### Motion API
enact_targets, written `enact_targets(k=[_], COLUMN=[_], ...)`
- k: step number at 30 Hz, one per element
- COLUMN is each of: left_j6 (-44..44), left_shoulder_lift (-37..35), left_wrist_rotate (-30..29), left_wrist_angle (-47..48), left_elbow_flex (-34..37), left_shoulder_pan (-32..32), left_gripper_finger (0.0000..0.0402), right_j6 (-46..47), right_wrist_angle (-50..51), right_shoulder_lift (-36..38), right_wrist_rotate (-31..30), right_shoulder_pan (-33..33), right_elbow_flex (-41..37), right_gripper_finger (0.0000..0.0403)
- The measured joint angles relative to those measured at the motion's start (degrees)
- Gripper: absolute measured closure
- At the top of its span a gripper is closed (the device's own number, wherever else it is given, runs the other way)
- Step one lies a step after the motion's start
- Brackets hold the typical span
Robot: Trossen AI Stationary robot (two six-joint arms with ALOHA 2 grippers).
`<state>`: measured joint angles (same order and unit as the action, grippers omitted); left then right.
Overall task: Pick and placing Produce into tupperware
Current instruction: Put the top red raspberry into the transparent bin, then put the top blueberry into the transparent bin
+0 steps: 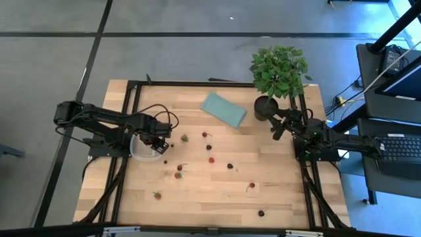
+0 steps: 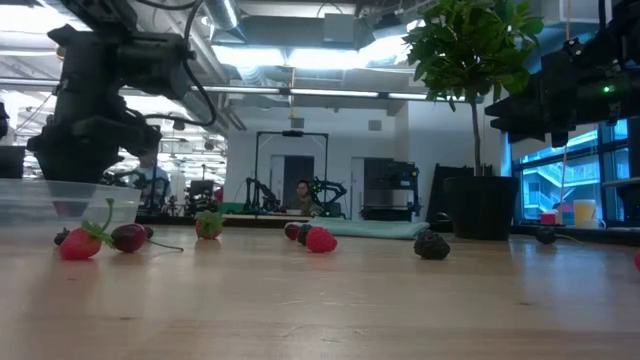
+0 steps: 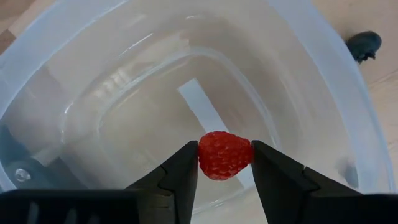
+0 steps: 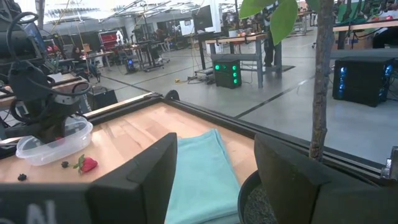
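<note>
The left gripper (image 3: 225, 163) hangs directly over the clear plastic container (image 3: 323, 68) at the table's left side, its two fingers touching either side of a red berry (image 3: 224, 154) — still between them, above the container floor. The other berries (image 1: 211, 159) lie scattered across the wooden table (image 1: 217, 197). The right gripper (image 4: 214, 165) waits, fingers apart, beside the potted plant (image 1: 279, 69) and teal pad (image 1: 223, 108).

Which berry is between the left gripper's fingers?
The red raspberry between the left gripper fingers, above the tupperware; the others lie on the table.
</note>
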<state>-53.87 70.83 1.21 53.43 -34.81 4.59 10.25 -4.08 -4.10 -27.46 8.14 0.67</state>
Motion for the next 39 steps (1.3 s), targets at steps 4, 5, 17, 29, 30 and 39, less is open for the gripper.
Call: enact_targets(k=[4, 5, 17, 29, 30, 39], left_j6=[0.21, 0.29, 6.41, 11.66, 12.64, 28.97], left_shoulder_lift=[0.00, 0.00, 0.00, -0.41, -0.42, 3.32], left_wrist_rotate=[0.07, 0.07, 1.09, 0.83, 0.85, 3.60], left_wrist_angle=[0.00, 0.00, 0.02, 2.64, 3.30, 2.21], left_elbow_flex=[0.00, 0.00, 0.00, -4.31, -5.78, -19.18], left_shoulder_pan=[0.60, 0.76, 2.52, 2.85, 2.85, 2.90], left_gripper_finger=[0.0262, 0.0262, 0.0233, 0.0229, 0.0229, 0.0229], right_j6=[-0.03, -0.03, -0.17, -0.28, -0.27, -0.85], right_wrist_angle=[0.00, 0.00, 0.00, 0.00, 0.00, -0.21], right_shoulder_lift=[0.00, 0.00, -0.01, -0.01, -0.01, -0.02], right_wrist_rotate=[0.02, 0.00, 0.02, 0.00, 0.01, -0.01], right_shoulder_pan=[0.01, -0.01, -0.02, -0.01, -0.02, -0.01], right_elbow_flex=[0.00, 0.00, 0.00, 0.00, 0.00, 0.00], right_gripper_finger=[0.0186, 0.0186, 0.0186, 0.0186, 0.0186, 0.0186])
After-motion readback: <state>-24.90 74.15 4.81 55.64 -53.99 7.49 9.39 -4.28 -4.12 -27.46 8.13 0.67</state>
